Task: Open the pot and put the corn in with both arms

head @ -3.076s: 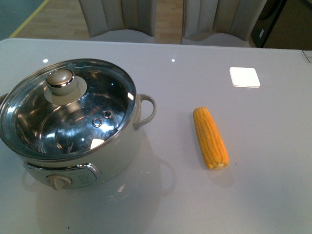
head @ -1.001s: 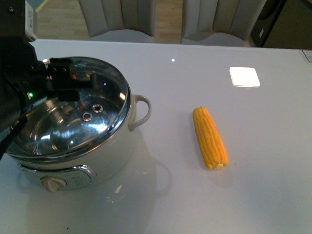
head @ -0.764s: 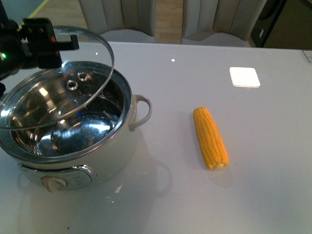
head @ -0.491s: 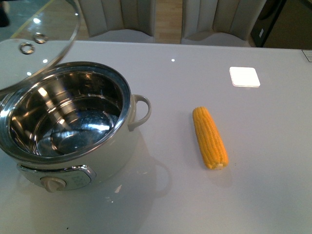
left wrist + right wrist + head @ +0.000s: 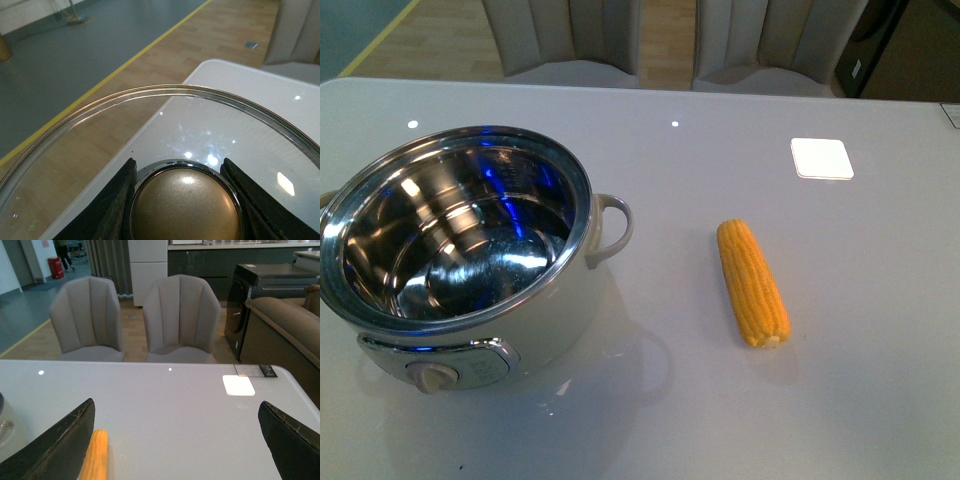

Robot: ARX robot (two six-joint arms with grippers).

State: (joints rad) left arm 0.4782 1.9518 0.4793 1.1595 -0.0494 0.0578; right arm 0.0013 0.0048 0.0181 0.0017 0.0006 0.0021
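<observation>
**Pot open, corn on the tabletop**

Neither arm shows from the front. The left tool pinches the knob of the glass lid, whose rim is cut off. The right tool gapes wide. The yellow-orange corn lies at the shiny pot's 3 o'clock, apart.

A glossy pale grey desk is filling most of the front view, with a bright white square showing on its far right part; a beige padded chair and a second chair are standing side by side behind its far edge; a brown sofa is sitting beside a dark appliance; a yellow line is dividing the wooden floor from grey flooring.
</observation>
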